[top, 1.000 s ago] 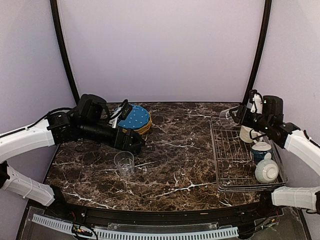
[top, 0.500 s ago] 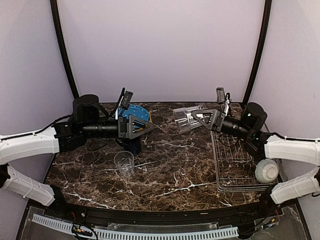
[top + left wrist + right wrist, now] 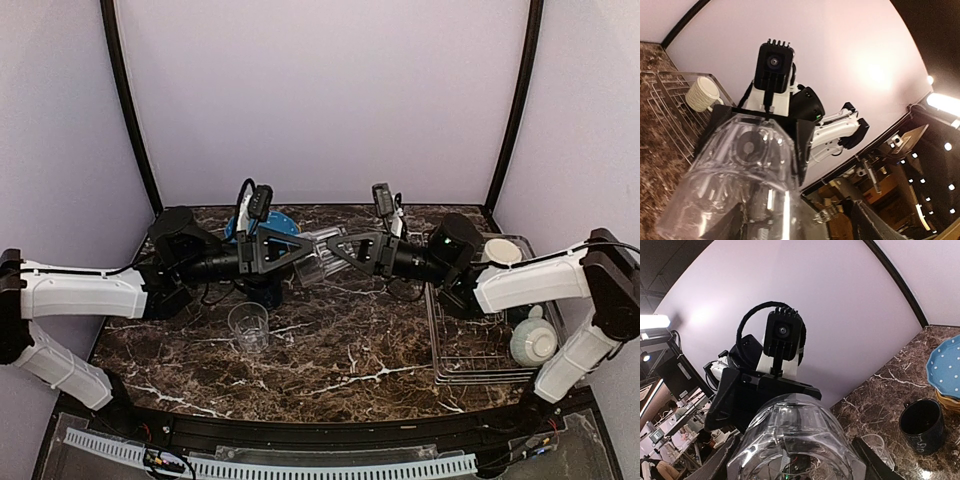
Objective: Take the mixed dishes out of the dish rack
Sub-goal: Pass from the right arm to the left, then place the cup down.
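The jaws of the right gripper (image 3: 342,248) clasp the clear glass tumbler (image 3: 320,262), held lengthwise in mid-air between the arms, left of the dish rack (image 3: 465,320); those of the left gripper (image 3: 296,250) stand spread round its other end, and we cannot tell whether they grip it.

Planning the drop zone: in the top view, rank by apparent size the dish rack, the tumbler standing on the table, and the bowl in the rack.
1. dish rack, by far the largest.
2. bowl and standing tumbler: about alike, so not ranked.
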Motion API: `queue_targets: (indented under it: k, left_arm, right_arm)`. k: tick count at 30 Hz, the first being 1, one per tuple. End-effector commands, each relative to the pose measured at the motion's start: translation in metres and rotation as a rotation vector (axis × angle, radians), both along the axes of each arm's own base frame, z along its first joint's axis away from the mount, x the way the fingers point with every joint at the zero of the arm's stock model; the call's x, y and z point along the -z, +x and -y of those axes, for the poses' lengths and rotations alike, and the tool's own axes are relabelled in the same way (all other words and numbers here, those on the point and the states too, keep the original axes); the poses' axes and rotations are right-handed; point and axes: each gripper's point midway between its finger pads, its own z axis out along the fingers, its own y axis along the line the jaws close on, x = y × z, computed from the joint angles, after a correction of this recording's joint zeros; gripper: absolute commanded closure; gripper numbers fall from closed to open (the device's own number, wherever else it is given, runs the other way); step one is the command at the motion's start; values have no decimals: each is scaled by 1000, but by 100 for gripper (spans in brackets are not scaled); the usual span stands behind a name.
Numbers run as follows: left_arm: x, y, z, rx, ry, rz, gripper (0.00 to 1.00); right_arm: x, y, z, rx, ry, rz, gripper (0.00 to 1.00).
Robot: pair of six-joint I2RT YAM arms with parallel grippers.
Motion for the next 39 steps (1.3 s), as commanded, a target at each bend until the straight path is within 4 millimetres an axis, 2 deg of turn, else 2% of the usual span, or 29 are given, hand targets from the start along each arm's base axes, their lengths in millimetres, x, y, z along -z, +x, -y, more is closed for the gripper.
queue_targets:
  k: [1,4,7,8,10,12,14,15,16,17,18,19,20,21,22,23,24,25,26,29,36,39]
  left_arm:
    - [-17,-11,-3,45,-83,15,42]
    - [-14,-10,-2,47,-69,5,58]
    - [-9,-8,0,46,-38,-5,81]
    - [-8,-7,0,41,-24,-4,88]
    - [-5,-4,-1,25,8,-6,94]
    - [-3,1,-5,4,44,-2,98]
    - [6,8,-11,-41,108,-5,99]
    - [5,11,-14,-60,130,0,99]
    - [20,17,-20,-102,206,-12,99]
    - [18,19,-25,-129,234,-6,99]
    - [42,27,-34,-180,348,-28,99]
    - [39,31,-39,-211,390,-21,99]
    - [67,33,-54,-253,536,-49,99]
    - [64,37,-59,-271,587,-13,99]
    - [86,35,-75,-298,717,-54,99]
    - [81,38,-80,-308,761,-22,99]
    - [97,33,-95,-319,870,-56,99]
    - [92,34,-99,-321,902,-33,99]
    - [102,28,-112,-317,984,-58,99]
    - [104,17,-131,-296,1099,-64,99]
    - [126,10,-148,-239,1288,-96,95]
    - [140,8,-146,-200,1369,-86,95]
  right_arm:
    - [-25,-9,-6,-58,106,50,100]
    - [-21,-8,-8,-65,105,44,99]
    - [-18,-7,-6,-40,81,45,90]
    - [-17,-6,-5,-27,70,46,84]
    - [-17,-4,-2,3,47,61,68]
    - [-12,1,2,50,2,54,49]
    - [-3,14,11,133,-58,31,26]
    - [1,20,16,174,-89,16,18]
    - [8,29,24,225,-128,-7,10]
    - [14,37,31,265,-162,-28,5]
    - [20,44,39,300,-192,-48,2]
    - [26,50,48,332,-220,-69,1]
    - [31,54,55,359,-241,-83,1]
    - [36,58,63,387,-265,-97,1]
    - [40,61,71,414,-284,-107,1]
    - [43,64,78,440,-304,-113,1]
    - [44,65,84,467,-322,-113,1]
    - [46,67,89,490,-338,-110,1]
    - [46,68,93,510,-351,-108,1]
    - [48,71,99,539,-376,-96,1]
    - [47,74,93,523,-391,-90,1]
    - [50,74,93,521,-397,-98,1]
